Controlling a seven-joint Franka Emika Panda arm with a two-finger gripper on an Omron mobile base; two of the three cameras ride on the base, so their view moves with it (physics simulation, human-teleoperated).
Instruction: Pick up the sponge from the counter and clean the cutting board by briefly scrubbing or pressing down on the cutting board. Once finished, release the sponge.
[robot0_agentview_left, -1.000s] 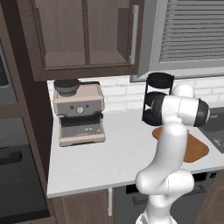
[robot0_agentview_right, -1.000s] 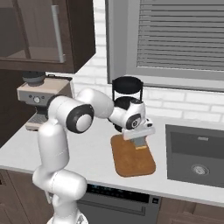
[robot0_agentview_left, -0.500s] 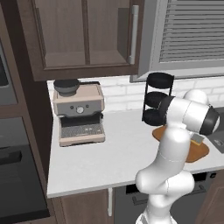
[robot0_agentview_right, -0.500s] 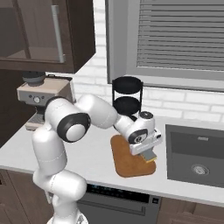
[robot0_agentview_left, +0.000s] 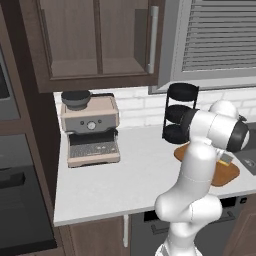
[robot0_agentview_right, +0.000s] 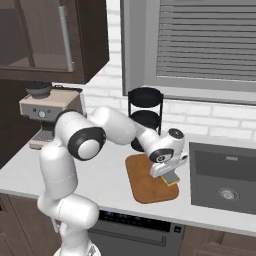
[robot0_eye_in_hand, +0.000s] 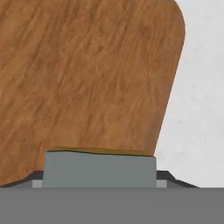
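The sponge is pinched in the hand; the cutting board is seen directly beneath, near its corner.

The arm is a glossy white thing built from fat rounded segments, kinda bulbous at every bend. The joints have dark grey, almost black round caps and rings. The base column is white too, smooth, with no visible cables.

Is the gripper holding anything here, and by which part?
Yes: the gripper holds the sponge by its two short sides, above the cutting board.
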